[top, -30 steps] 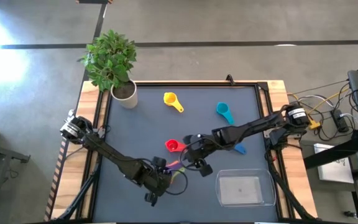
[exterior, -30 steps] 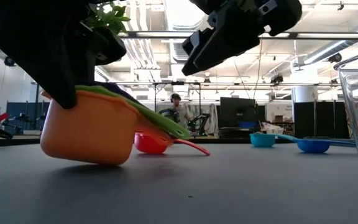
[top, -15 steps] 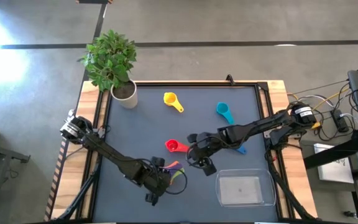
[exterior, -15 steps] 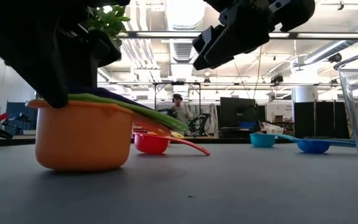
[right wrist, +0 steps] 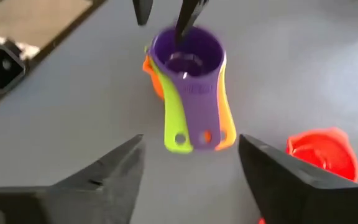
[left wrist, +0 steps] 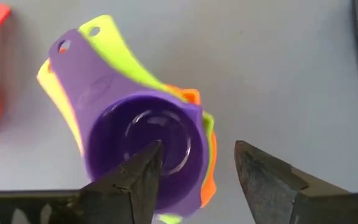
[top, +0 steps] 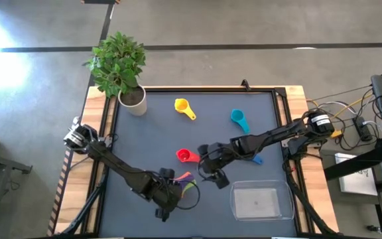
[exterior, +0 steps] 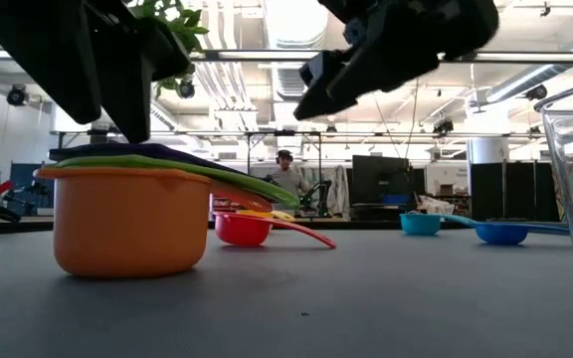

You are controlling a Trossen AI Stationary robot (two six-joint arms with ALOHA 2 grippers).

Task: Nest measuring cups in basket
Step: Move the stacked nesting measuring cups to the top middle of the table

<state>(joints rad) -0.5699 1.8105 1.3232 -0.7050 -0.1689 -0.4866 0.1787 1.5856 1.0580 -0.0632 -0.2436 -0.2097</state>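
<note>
Nested stack of purple cup (left wrist: 145,140), green cup (right wrist: 176,106) and orange cup (exterior: 127,219) seated on bench (top: 158,133), beside red cup (top: 186,155). Left gripper (left wrist: 194,165) fingers released, straddling stack rim. Right gripper (right wrist: 191,162) fingers spread, raised above bench. Clear basket (top: 262,201) near front edge, apart from stack.

Seven measuring cups (top: 183,109), one clear basket (top: 262,202), one potted plant (top: 120,66), two arms.
</note>
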